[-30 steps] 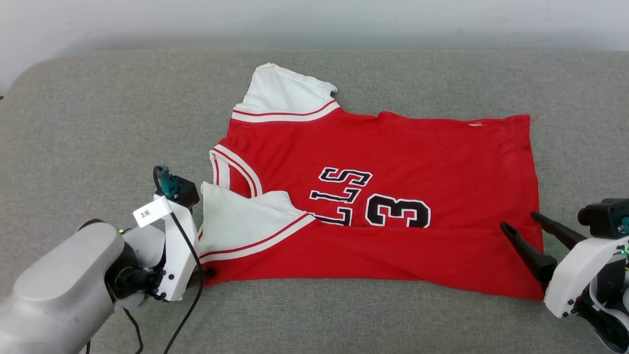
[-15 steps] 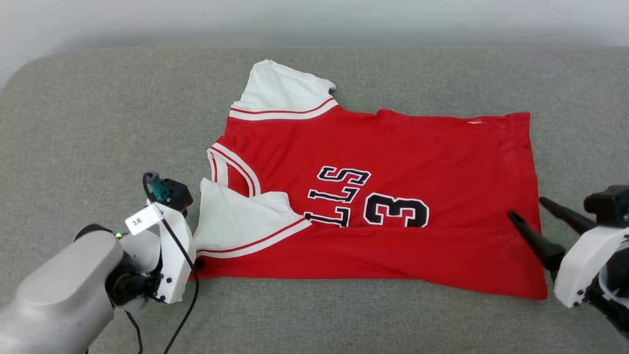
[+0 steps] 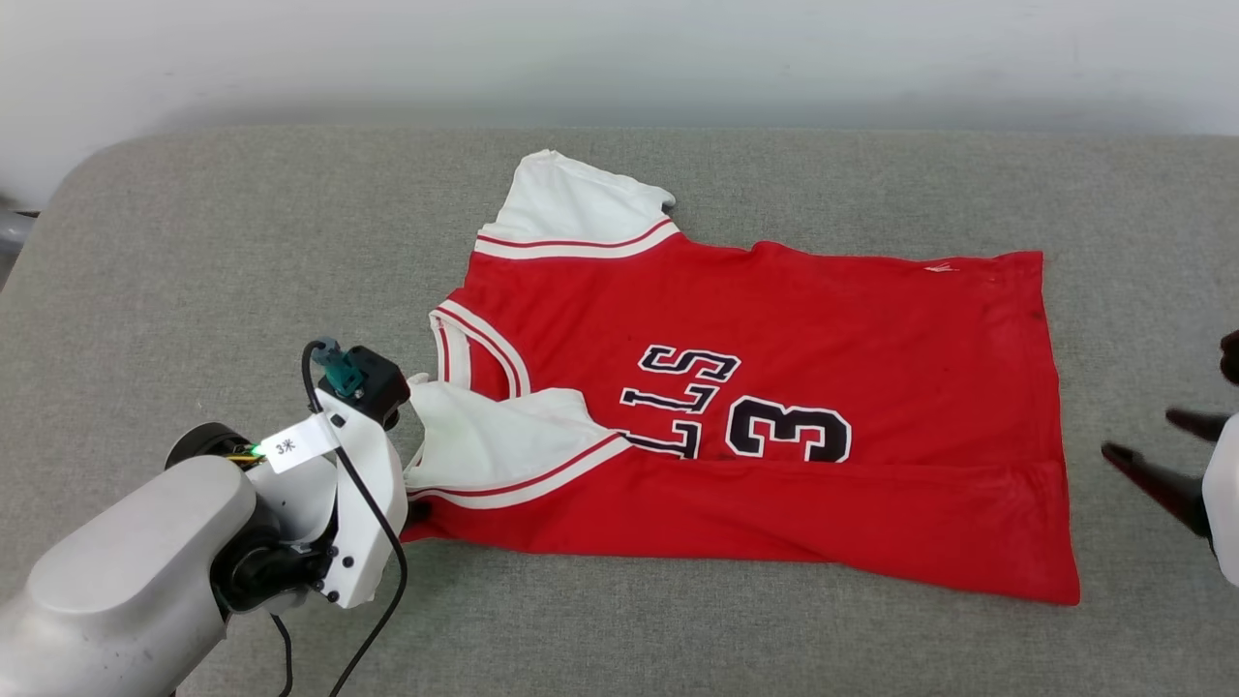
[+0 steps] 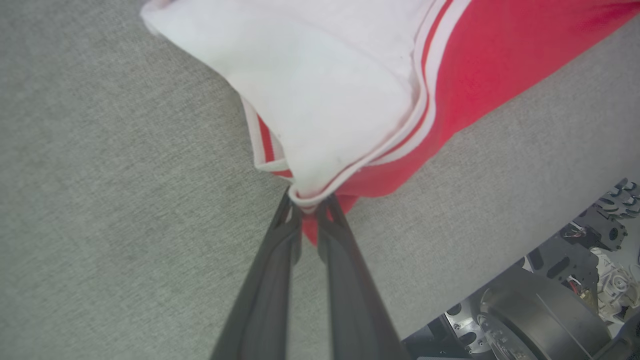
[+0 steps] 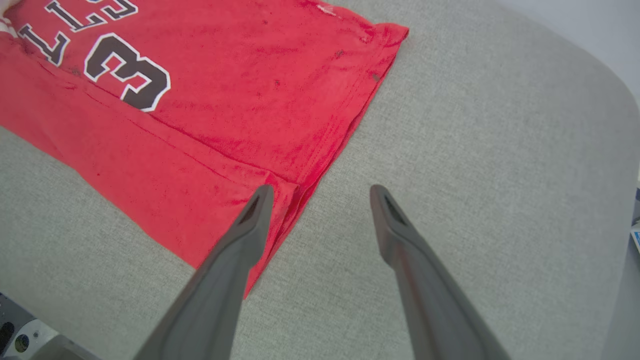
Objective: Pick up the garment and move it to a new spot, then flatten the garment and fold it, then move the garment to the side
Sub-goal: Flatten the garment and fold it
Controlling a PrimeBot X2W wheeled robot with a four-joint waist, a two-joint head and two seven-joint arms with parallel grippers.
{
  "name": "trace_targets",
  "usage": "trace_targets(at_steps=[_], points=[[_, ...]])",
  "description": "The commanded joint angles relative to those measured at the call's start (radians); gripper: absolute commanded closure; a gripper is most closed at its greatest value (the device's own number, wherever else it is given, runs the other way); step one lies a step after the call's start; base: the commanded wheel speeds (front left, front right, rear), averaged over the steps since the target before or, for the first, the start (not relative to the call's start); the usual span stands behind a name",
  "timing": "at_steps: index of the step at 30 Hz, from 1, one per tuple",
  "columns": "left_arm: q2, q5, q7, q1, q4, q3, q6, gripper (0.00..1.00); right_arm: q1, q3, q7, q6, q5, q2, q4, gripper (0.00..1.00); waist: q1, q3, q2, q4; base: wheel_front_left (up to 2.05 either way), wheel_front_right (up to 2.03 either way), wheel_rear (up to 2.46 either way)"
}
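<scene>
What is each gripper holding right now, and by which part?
The left gripper pinches the garment at its near corner, where the striped edge of the white sleeve meets the red body. The right gripper stands open near the hem, holding nothing.

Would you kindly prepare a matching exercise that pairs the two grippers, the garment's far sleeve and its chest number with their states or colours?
Column one:
1. left gripper
2. right gripper
3. far sleeve
4. chest number

Column two:
A. white, with striped trim
B. open, by the hem
C. black, outlined in white
D. shut on the garment at its near sleeve corner

Pairs: 1-D; 2-B; 3-A; 4-C
</scene>
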Motion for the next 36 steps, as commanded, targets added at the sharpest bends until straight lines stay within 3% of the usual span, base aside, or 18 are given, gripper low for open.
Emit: trace_targets(at_steps=[1, 5, 10, 16, 24, 25, 27, 36], points=[[0.001, 0.004, -0.004, -0.001, -0.003, 0.003, 0.005, 1.0, 0.017, -0.001, 0.015, -0.001, 0.006, -0.004, -0.002, 0.0, 0.0, 0.001, 0.0, 0.001, 0.0, 0.0, 0.0], [-0.004, 0.013, -0.009, -0.008, -0.019, 0.001, 0.011, 1.0, 0.047, -0.023, 0.147, -0.001, 0.036, 0.018, -0.004, 0.0, 0.0, 0.012, 0.0, 0.008, 0.0, 0.0, 0.0], [-0.014, 0.021, -0.015, -0.017, -0.018, 0.0, 0.012, 1.0, 0.087, -0.037, 0.225, -0.001, 0.013, 0.069, 0.025, 0.0, 0.0, 0.036, 0.0, 0.018, 0.0, 0.0, 0.0], [-0.021, 0.027, -0.024, -0.034, -0.005, -0.001, 0.008, 1.0, 0.094, -0.051, 0.25, -0.001, -0.02, 0.143, 0.088, 0.0, 0.0, 0.071, 0.0, 0.032, 0.0, 0.0, 0.0], [-0.043, 0.03, -0.045, -0.038, 0.027, -0.012, 0.004, 1.0, 0.134, 0.003, 0.229, -0.001, -0.036, 0.231, 0.195, 0.0, 0.0, 0.092, 0.0, 0.047, 0.0, 0.0, 0.0], [-0.044, 0.028, -0.049, -0.034, 0.031, -0.014, 0.003, 1.0, 0.131, 0.008, 0.216, 0.0, -0.036, 0.236, 0.196, 0.51, 0.0, 0.09, 0.0, 0.045, 0.0, 0.0, 0.0], [-0.041, 0.023, -0.055, -0.022, 0.041, -0.017, 0.002, 1.0, 0.117, 0.004, 0.183, 0.0, -0.034, 0.235, 0.189, 1.0, 0.0, 0.082, 0.0, 0.039, 0.0, 0.0, 0.0], [-0.012, -0.007, -0.081, 0.019, 0.045, -0.019, -0.001, 1.0, 0.118, -0.026, 0.09, -0.001, 0.006, 0.161, 0.13, 1.0, 0.0, -0.003, 0.0, 0.019, 0.0, 0.0, 0.0]])
